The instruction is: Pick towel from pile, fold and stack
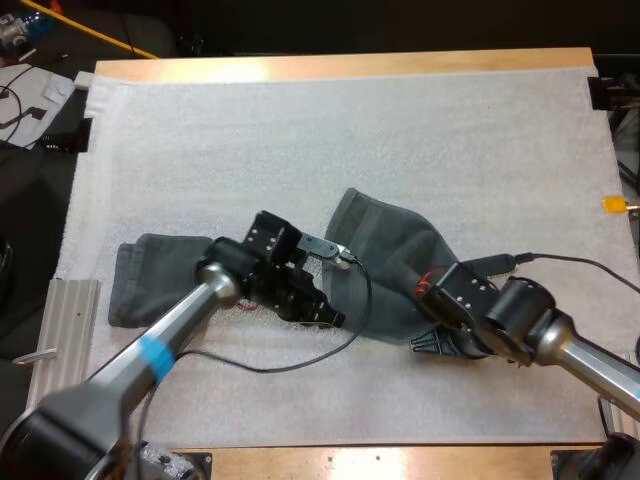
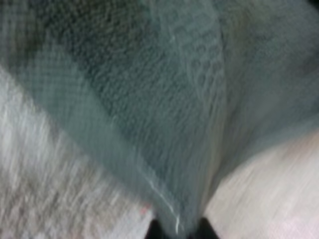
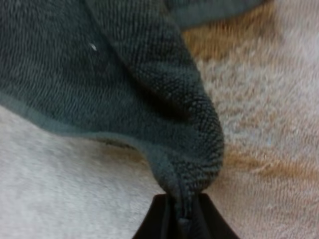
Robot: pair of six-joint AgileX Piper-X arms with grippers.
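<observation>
Two tight grips on one towel (image 1: 392,250): left pincer (image 1: 332,318), right pincer (image 1: 428,345); white mat (image 1: 300,130) beneath.

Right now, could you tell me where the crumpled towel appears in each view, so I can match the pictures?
High view: the crumpled towel lies right of centre on the white mat, between the left gripper and the right gripper.
Left wrist view: its edge is pinched in that arm's fingers.
Right wrist view: a bunched corner is pinched in that arm's fingers.
Shared landmark: the white mat beneath it.
</observation>
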